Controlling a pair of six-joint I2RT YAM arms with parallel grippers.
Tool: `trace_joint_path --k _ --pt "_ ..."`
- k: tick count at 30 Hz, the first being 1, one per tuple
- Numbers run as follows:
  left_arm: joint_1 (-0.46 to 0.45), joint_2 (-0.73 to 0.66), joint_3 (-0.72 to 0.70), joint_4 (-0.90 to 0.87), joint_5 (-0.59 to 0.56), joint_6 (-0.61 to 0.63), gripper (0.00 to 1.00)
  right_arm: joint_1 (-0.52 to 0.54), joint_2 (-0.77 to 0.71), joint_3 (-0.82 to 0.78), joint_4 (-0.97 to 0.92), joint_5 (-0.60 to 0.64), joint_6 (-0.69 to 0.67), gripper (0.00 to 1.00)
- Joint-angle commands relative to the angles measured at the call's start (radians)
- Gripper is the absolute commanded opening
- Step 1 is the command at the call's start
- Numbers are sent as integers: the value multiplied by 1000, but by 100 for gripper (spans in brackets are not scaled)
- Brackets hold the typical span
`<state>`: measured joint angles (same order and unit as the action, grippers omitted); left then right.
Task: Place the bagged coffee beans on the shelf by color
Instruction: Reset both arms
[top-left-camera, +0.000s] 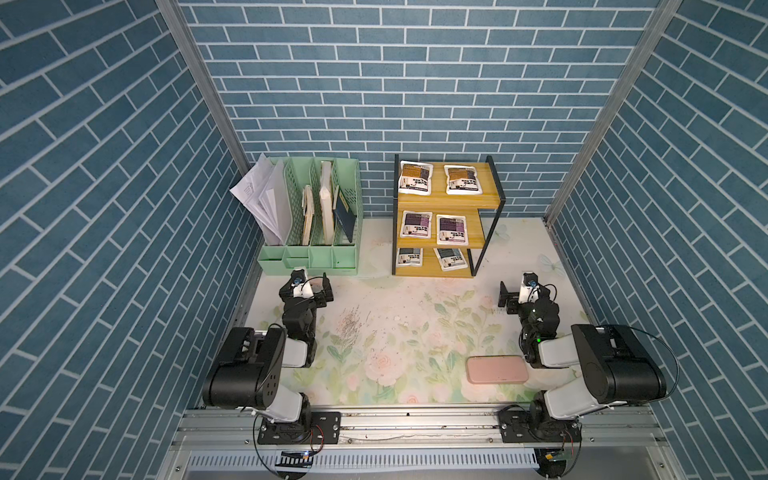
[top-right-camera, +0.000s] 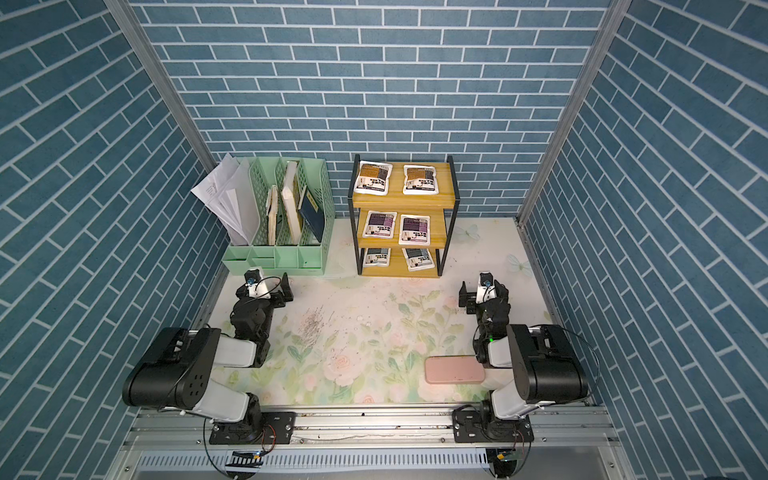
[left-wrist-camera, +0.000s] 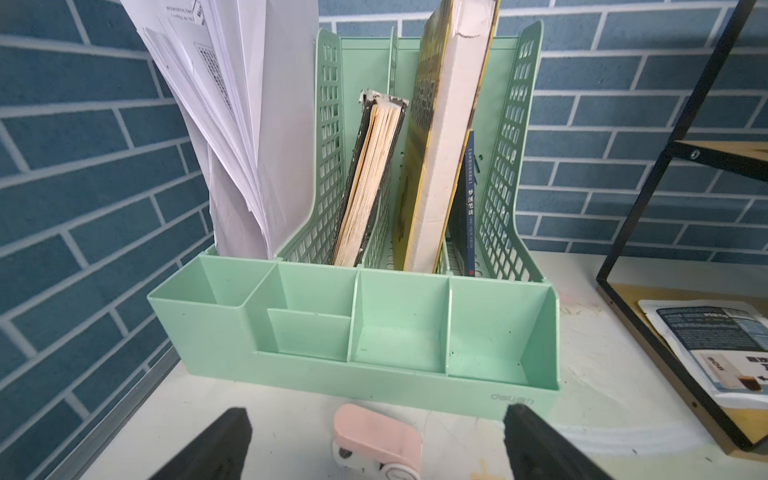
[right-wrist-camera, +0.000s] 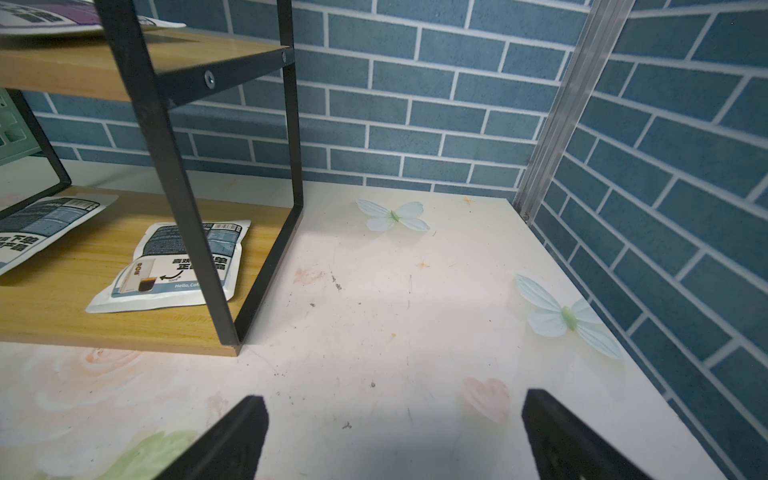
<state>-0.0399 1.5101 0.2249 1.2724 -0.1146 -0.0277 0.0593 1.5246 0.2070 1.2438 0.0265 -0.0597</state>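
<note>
At the back of the worktop (top-left-camera: 415, 316) in both top views, shelf (top-left-camera: 488, 183) stands right of the mint-green file organizer (top-left-camera: 307, 259), all six bean bags lying flat on it, one colour per tier: orange-brown pouches (top-left-camera: 415, 178) on the top board, purple pouches (top-left-camera: 416, 224) on the middle, grey-blue pouches (top-left-camera: 451, 258) on the bottom. No pouch on the worktop itself, only a pink flat case (top-left-camera: 496, 370) by the right arm. Left fingers (top-left-camera: 327, 286) and right fingers (top-left-camera: 504, 293) sit low, neither touching the shelf

Left wrist view: left fingers (left-wrist-camera: 224, 444) spread wide, pinching nothing, facing the file organizer (left-wrist-camera: 415, 374); small pink-and-white item (left-wrist-camera: 374, 440) lies on the worktop between them, not gripped; one of the grey-blue pouches (left-wrist-camera: 715, 340) shows on the bottom board

Right wrist view: right fingers (right-wrist-camera: 232, 444) spread wide, empty, above bare worktop; both grey-blue pouches (right-wrist-camera: 174, 266) on the bottom board, a purple edge on the board above

Judgement: sorting looks finished, nothing left to place; a couple of pouches sit slightly skewed, that's all
</note>
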Motion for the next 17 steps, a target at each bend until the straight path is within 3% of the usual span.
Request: trace_joint_path --k 1,4,7,17 --pt "-2 -1 1 -24 -9 17 100 -4 6 17 25 -5 8 100" --pt "-2 -1 1 -25 -18 15 100 -4 6 17 24 -3 8 100" --pt "-6 -3 -9 -11 -96 -11 100 -5 6 19 24 -5 8 100" --pt "-8 -5 -9 -10 -96 -11 100 -10 5 19 23 -13 11 100"
